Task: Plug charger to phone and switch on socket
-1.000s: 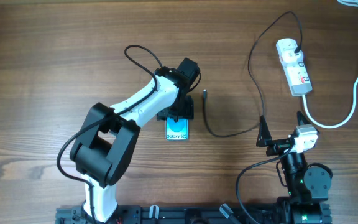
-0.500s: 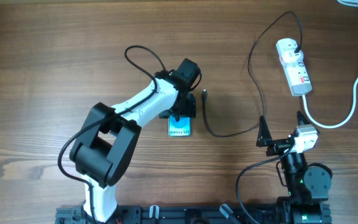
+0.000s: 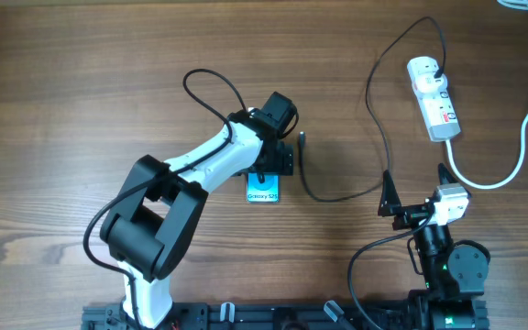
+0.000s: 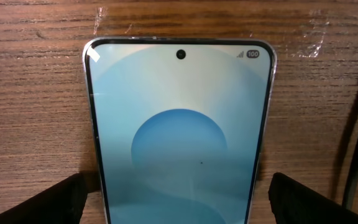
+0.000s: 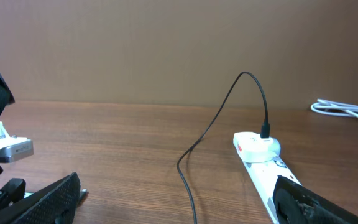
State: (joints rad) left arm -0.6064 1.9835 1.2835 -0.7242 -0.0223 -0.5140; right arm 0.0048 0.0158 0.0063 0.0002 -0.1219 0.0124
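The phone [image 3: 262, 191] lies flat on the table with its cyan screen [image 4: 179, 124] up. My left gripper [image 3: 266, 167] hangs low over it, open. Its dark fingertips [image 4: 48, 204] stand on either side of the phone, with a strip of bare wood between each tip and the phone's edge. The charger cable [image 3: 374, 110] runs from the socket [image 3: 434, 99] in a long loop to its plug tip [image 3: 302, 140], which lies just right of the left gripper. My right gripper [image 3: 417, 183] is open near the table's front right, with nothing between its fingers [image 5: 42, 202]. The socket [image 5: 260, 149] lies ahead of it.
A thick white lead [image 3: 521, 137] curves from the socket's near end toward the right edge of the table and shows again as white strands [image 5: 347, 111]. Clear tape [image 4: 114, 18] sits on the wood at the phone's top corners. The left arm's body [image 3: 154, 220] spans the front left.
My left gripper's jaws have spread apart and come off the phone's sides. The phone shifted slightly sideways and stays on the table. The right arm has not moved.
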